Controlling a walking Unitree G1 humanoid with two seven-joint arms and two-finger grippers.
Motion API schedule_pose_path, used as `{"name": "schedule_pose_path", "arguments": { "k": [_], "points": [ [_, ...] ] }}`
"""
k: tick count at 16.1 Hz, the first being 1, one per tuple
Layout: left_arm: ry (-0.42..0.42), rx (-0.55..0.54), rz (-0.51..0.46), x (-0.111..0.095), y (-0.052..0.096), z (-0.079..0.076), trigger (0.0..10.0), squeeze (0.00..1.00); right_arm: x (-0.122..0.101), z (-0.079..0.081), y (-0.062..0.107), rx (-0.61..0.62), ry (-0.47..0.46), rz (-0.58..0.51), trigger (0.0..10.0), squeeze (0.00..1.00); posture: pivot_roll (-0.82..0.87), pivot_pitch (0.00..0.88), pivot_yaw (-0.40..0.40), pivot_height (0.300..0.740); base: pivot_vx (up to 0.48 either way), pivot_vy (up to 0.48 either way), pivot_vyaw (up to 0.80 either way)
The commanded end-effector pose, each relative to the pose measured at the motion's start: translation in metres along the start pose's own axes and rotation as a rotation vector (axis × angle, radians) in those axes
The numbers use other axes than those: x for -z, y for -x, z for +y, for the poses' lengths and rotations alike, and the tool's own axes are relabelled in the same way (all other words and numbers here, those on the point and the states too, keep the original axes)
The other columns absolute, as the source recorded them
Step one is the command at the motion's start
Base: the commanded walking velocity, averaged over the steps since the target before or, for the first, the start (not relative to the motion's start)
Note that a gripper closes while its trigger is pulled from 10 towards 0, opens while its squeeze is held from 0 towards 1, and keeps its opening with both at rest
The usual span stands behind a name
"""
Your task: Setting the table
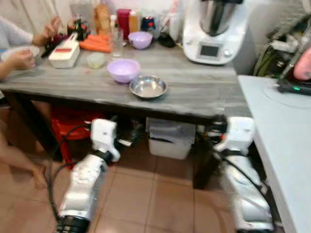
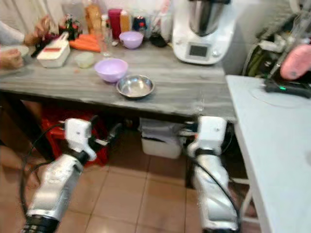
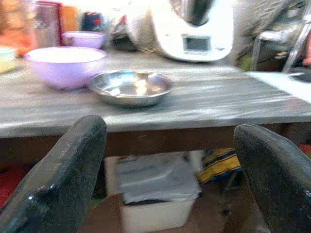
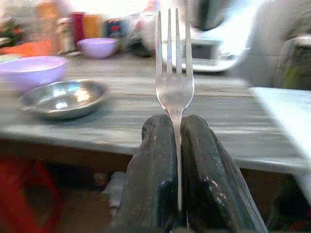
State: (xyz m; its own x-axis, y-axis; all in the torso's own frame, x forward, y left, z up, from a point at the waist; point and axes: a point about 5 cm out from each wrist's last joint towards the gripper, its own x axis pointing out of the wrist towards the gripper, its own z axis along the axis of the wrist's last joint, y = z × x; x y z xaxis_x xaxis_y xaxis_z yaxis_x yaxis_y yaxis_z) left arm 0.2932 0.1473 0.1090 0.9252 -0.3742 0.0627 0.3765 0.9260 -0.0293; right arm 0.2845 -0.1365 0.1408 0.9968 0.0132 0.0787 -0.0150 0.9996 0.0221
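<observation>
Two fingers of my right claw (image 4: 175,145) pinch a fork (image 4: 174,77) upright, tines above them, before the desk (image 1: 204,92); my left claw (image 3: 170,165) gapes empty.

Silver four-tined fork (image 4: 175,82) standing upright, tines up, handle pinched between the black fingers (image 4: 155,179) of the right hand (image 4: 177,127), shiny steel bowl (image 1: 148,87) on the grey counter (image 1: 194,92), lilac bowl (image 1: 123,70) just beside the steel bowl

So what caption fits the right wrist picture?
Fork pinched upright between the right gripper's fingers, right of the metal bowl.
</observation>
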Motion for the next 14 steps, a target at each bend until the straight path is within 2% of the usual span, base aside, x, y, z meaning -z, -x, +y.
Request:
{"name": "schedule_pose_path", "arguments": {
  "k": [1, 14],
  "points": [
    [-0.003, 0.012, -0.011, -0.0030, -0.0039, -0.0047, 10.0, 0.00, -0.0020, -0.0102, 0.0009, 0.023, 0.020, -0.011, 10.0, 0.00, -0.02, 0.031, -0.019, 0.740, 0.352, 0.000, 0.00],
    [0.006, 0.024, -0.004, -0.0012, -0.0033, -0.0082, 10.0, 0.00, -0.0010, -0.0081, 0.0018, 0.026, 0.006, -0.005, 10.0, 0.00, -0.02, 0.041, -0.017, 0.740, 0.354, 0.000, 0.00]
  ]
}}
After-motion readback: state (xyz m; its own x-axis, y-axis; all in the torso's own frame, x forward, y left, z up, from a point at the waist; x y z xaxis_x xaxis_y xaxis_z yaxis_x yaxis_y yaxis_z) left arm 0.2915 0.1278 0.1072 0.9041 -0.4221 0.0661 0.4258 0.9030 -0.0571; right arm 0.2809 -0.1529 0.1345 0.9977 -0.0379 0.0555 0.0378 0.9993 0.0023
